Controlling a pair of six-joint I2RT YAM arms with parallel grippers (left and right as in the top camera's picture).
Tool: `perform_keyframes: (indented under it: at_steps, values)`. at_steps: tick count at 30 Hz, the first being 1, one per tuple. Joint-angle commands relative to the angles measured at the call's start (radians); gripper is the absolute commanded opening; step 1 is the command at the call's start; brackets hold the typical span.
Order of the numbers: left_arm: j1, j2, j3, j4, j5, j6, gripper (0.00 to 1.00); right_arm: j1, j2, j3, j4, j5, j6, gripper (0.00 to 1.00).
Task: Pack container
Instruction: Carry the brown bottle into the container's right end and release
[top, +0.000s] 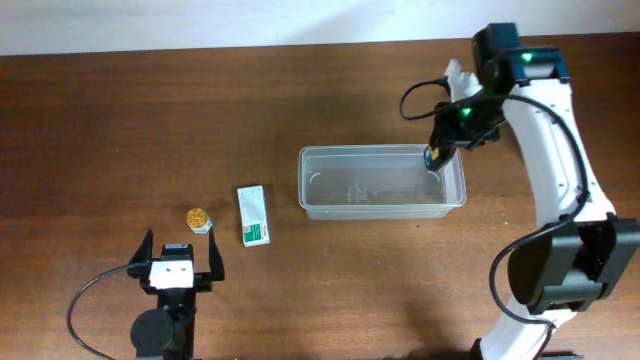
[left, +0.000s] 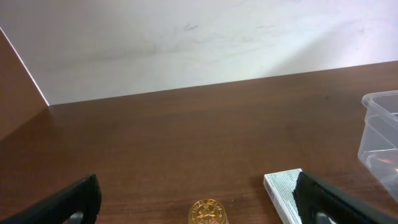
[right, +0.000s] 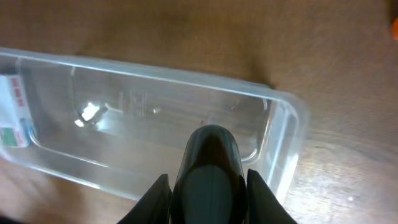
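The container (top: 380, 212) is a clear plastic tub. It sits on the brown table (top: 100, 130), a little to the right of the middle, with its long sides running along the table's back edge. It stands flat, with its open top up, and the tub looks bare inside.

The right gripper (top: 437, 160) hangs over the right end of the tub, close to the back right corner. In the right wrist view, its fingers (right: 158, 199) are closed around a dark round thing (right: 210, 155). The pictures do not show what that thing is.

A small white and green box (top: 254, 215) lies flat to the left of the tub, near it but not touching. A little thing with a gold top (top: 199, 217) sits just left of the box.

The left gripper (top: 180, 258) is near the front edge of the table, on the left side. Its fingers (left: 68, 205) are spread wide and hold nothing. The gold top and the box lie just past them.
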Motion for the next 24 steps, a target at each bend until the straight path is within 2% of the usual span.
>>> perform_keyframes:
  at_steps: [1,11,24]
  values:
    - [0.005,-0.008,-0.003,-0.002,0.011,0.013,0.99,0.04,-0.011,-0.079,0.048,0.021,0.056,0.24]
    - [0.005,-0.008,-0.003,-0.002,0.011,0.013,1.0,0.068,-0.011,-0.236,0.188,0.132,0.07,0.25]
    - [0.005,-0.008,-0.003,-0.002,0.011,0.013,0.99,0.068,-0.011,-0.418,0.385,0.152,0.097,0.25]
